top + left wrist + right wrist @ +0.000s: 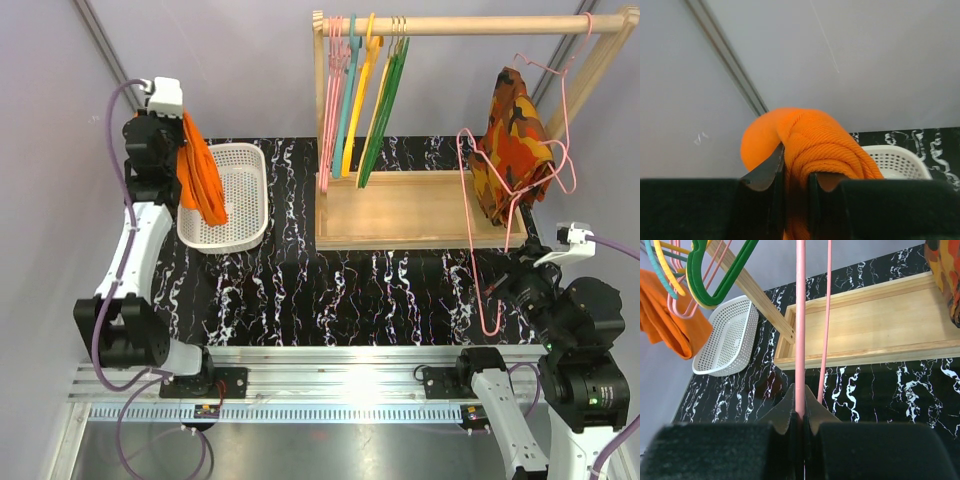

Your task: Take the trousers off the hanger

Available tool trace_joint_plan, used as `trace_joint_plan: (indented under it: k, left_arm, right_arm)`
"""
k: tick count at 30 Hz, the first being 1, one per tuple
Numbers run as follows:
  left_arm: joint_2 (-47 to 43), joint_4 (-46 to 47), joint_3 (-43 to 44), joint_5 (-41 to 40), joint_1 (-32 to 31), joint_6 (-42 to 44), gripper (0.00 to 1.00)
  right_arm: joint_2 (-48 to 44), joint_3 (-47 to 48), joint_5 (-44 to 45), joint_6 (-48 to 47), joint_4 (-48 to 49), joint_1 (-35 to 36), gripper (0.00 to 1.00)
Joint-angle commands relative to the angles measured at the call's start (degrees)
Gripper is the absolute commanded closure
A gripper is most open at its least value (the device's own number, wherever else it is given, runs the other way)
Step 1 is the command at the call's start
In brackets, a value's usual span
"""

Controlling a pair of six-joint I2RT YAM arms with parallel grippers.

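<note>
Cloth of the trousers (200, 180) is covering your left pincer (797, 172) tips, which are clenching it by the white basket (256, 190) rim. Your right pincer (800, 410) is squeezing the hanger (800, 330) wire above the surface (350, 290); the wrist view is cutting off its upper end.

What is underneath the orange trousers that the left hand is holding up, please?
The white basket sits below the trousers, which hang from the left hand. They hide part of its left side and whatever lies there.
</note>
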Motion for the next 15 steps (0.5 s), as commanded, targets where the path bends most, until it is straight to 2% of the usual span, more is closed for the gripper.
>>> trace_joint_plan:
  k: [1, 4, 5, 7, 10, 13, 15]
  left_arm:
    - [1.75, 23.37, -1.32, 8.39, 0.11, 14.28, 1.0]
    - [2.46, 30.5, -8.71, 15.31, 0.37, 12.82, 1.0]
    - [2.63, 30.87, -9.77, 19.77, 0.2, 12.98, 1.0]
    - [4.29, 29.75, -12.23, 22.97, -1.03, 16.12, 1.0]
    - [7.1, 29.73, -16.08, 22.9, -3.67, 21.75, 1.0]
    - [8.43, 33.41, -19.0, 23.25, -3.84, 17.93, 1.0]
    - [9.31, 32.73, -18.57, 24.73, -3.93, 16.25, 1.0]
  right_arm:
    - [-0.4, 0.8, -2.24, -0.08, 3.52, 0.14, 1.0]
    - [-0.4, 0.71, -2.42, -0.16, 3.08, 0.14, 1.0]
    - [-0.31, 0.88, -2.33, -0.43, 2.56, 0.14, 1.0]
    - [-0.23, 1.15, -2.33, -0.52, 2.29, 0.31, 1.0]
    - [-0.05, 1.67, -2.59, -0.43, 2.29, 0.4, 1.0]
    - [0.04, 2.11, -2.6, -0.6, 2.02, 0.92, 1.0]
    - [0.39, 2.29, -2.42, -0.87, 2.02, 1.28, 1.0]
